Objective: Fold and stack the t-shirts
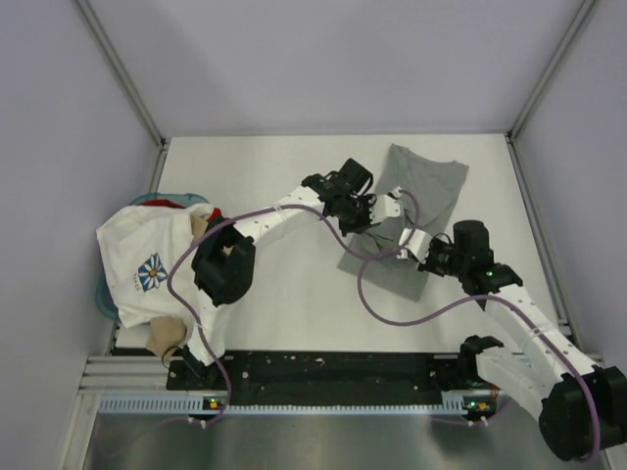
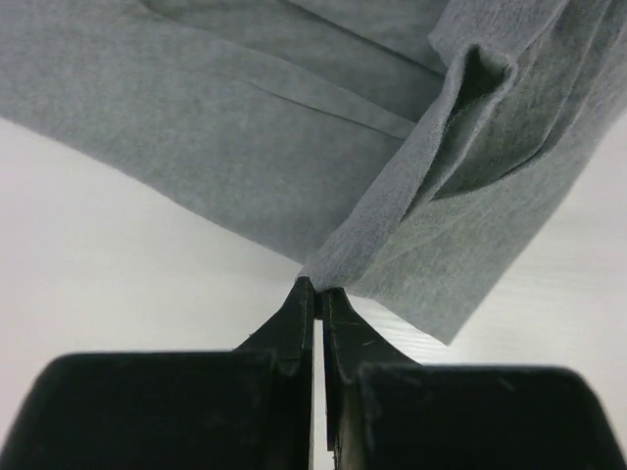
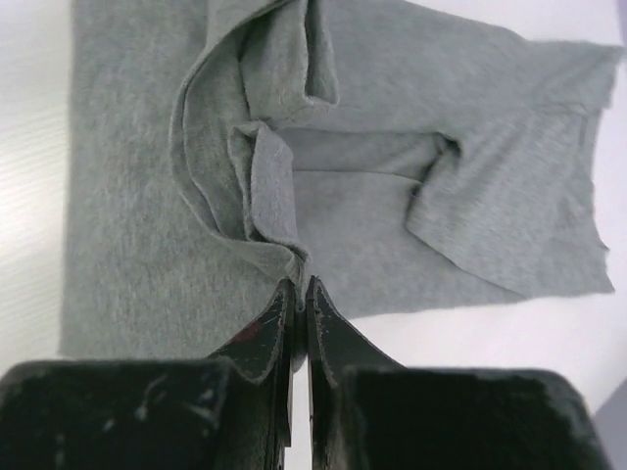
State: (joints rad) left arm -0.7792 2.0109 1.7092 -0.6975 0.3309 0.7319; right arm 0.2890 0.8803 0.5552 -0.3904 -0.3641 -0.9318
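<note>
Bench [image 1: 294, 323]: the heather-grey tee [image 1: 431, 176] lies spread toward the far right corner, partly folded. The white flower-print tee [image 1: 147, 264] tops the heap of other shirts at the left edge, so the step in hand looks like folding the grey one. Left gripper [image 2: 318, 294] is closed tight, pinching a doubled edge of the grey tee; right gripper [image 3: 299, 289] is likewise closed, nipping a bunched fold just beside the left one. Next move likely calls for carrying both pinches across together, level, so the fold lands flat, then letting go.
</note>
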